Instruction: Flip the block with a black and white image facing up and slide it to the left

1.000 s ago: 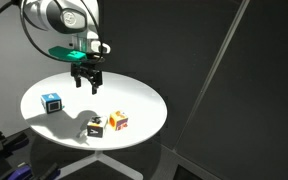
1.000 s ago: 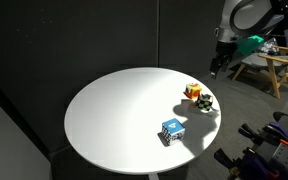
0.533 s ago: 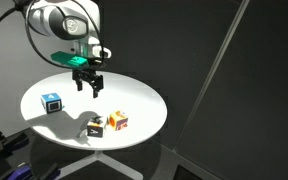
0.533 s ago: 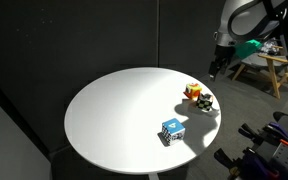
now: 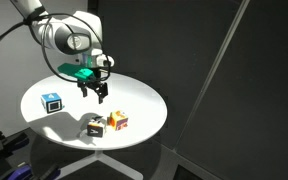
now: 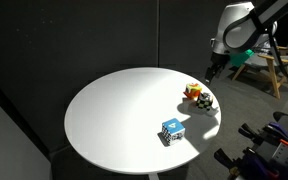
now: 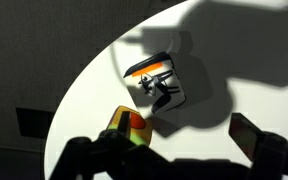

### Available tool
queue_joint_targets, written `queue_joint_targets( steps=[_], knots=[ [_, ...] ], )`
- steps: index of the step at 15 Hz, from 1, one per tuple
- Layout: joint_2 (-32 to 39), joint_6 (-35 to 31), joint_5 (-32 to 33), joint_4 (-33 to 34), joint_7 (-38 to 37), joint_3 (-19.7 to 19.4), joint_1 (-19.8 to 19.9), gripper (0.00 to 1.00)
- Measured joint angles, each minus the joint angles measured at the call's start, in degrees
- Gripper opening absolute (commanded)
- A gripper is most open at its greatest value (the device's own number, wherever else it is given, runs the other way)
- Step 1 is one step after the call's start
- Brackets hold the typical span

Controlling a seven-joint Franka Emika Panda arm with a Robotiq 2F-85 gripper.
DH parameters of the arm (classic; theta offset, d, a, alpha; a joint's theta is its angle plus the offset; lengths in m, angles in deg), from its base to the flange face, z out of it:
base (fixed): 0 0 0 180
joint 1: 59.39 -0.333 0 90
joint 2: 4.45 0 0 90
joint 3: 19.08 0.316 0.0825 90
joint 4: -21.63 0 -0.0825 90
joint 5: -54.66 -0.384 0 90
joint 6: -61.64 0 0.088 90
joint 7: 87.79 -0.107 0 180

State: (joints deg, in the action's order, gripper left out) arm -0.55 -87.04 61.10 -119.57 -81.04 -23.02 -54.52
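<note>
Shadow swallows much of the wrist view. The gripper [image 7: 172,150] shows only as two dark fingers rising from the bottom edge, cut off by the frame, and one of them hides the lower corner of the orange-yellow cube [image 7: 134,125]. The block [image 7: 156,82] lies in full light beyond, with a black-and-white picture on top whose subject is too small to read and an orange band along one edge.

In both exterior views the cubes are tiny and their faces blur. The surface [image 5: 139,100] is a round, smooth white tabletop. Three hard-edged cubes of equal size rest on it. The block [image 5: 95,127] sits near the rim, just beside the orange-yellow cube [image 5: 117,121]; whether they touch I cannot tell. The blue-and-white cube [image 5: 52,102] stands well apart.

The single gripper [image 5: 94,92] hangs above the surface away from the block, its fingers spread wide with nothing between them.
</note>
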Motion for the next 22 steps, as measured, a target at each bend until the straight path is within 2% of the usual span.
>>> queue_joint_targets(
  steps=[12, 22],
  knots=[
    [9.22, -0.95, -1.91, 5.21, 1.11, -0.17, 0.83, 1.00],
    [13.67, -0.93, -3.12, 8.64, 4.02, -1.15, 4.58, 1.00]
  ],
)
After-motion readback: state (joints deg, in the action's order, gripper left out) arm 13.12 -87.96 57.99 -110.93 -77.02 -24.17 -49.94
